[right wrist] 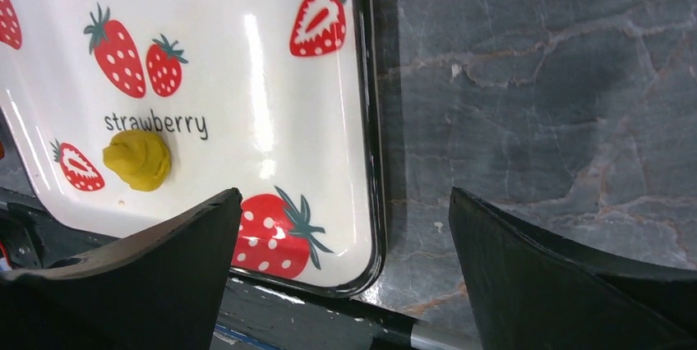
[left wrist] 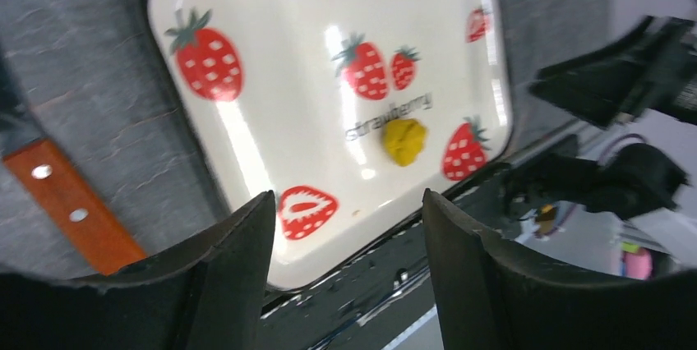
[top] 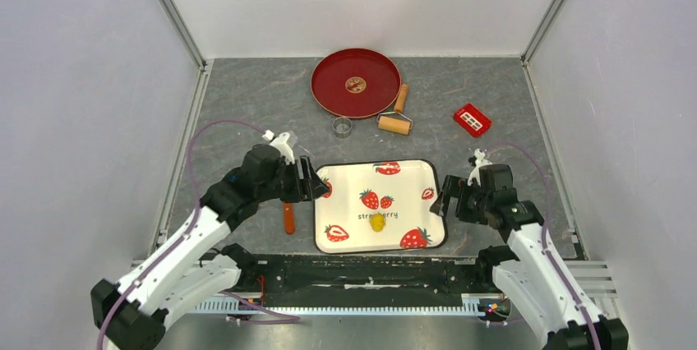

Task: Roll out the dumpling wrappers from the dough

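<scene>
Left gripper [left wrist: 347, 202] first: fingers spread apart with nothing between them, hanging over the left edge of the strawberry tray [left wrist: 271, 79]. At the left of the wrist view, an orange-handled knife [left wrist: 70, 206] lies on the grey table [top: 246, 103], just beside the tray. Right gripper [right wrist: 345, 195] next: jaws wide and empty too, over the tray's right rim near its lower corner.

On the tray, a lumpy yellow dough ball [top: 377, 221] sits just under the word "strawberry". It is low and centre in the overhead frame, between the two grippers and touched by neither.

Top centre of the overhead view, the red plate [top: 329, 79] is empty, with a small round logo printed at its middle. From here it looks more brownish than yellow, though it's too small to be sure. A wooden roller [top: 396, 117] lies at the plate's lower right. A little metal ring cutter [top: 343, 126] sits just below the plate, and a red box [top: 472, 119] lies further right.
</scene>
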You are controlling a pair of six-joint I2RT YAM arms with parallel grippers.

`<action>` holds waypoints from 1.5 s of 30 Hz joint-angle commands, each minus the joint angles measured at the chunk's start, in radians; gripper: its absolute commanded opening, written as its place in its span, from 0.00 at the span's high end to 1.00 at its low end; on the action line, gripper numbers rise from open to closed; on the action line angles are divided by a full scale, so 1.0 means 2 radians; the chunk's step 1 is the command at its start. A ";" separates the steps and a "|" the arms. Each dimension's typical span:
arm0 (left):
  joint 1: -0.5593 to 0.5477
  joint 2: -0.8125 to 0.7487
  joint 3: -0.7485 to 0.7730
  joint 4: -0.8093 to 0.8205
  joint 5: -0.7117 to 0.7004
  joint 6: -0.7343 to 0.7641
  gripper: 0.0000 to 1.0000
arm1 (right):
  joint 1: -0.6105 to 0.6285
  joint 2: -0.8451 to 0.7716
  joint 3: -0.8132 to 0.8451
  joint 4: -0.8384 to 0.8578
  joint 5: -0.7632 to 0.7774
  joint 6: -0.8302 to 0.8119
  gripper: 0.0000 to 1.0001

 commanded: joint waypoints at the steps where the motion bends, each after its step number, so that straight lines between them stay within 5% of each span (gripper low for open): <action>1: 0.000 -0.078 -0.040 0.092 0.058 -0.042 0.29 | 0.001 0.061 0.061 0.067 -0.015 -0.024 0.02; 8: 0.000 -0.171 -0.095 0.162 0.090 -0.080 0.28 | 0.001 0.204 0.155 0.110 -0.030 -0.056 0.02; 15: 0.000 -0.173 -0.110 0.166 0.127 -0.079 0.28 | 0.001 0.363 0.279 0.133 -0.052 -0.084 0.01; 32: 0.001 -0.148 -0.147 0.189 0.163 -0.069 0.29 | -0.011 0.694 0.597 0.109 -0.142 -0.084 0.21; 45: 0.000 -0.152 -0.163 0.171 0.162 -0.049 0.30 | -0.034 0.836 0.708 0.107 -0.210 -0.042 0.41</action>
